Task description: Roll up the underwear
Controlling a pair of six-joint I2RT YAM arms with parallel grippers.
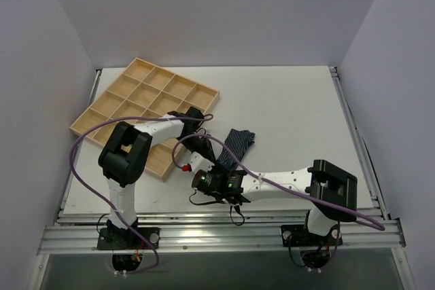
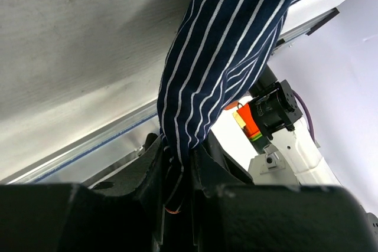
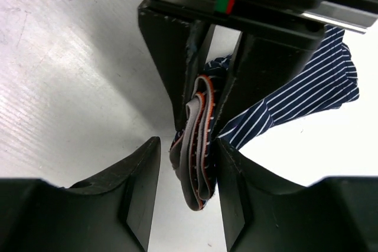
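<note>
Stretching across the surface at mid-frame of the top view, the underwear is bunched at its lower end. The left jaws clamp its striped cloth; the right jaws stand parted around its bunched waistband.

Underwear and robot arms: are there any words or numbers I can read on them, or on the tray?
None can be read. The underwear shows only white stripes, its waistband is plain grey with a red edge, and the wooden tray bears no marks. The left gripper has green and red patches, but no letters.
</note>
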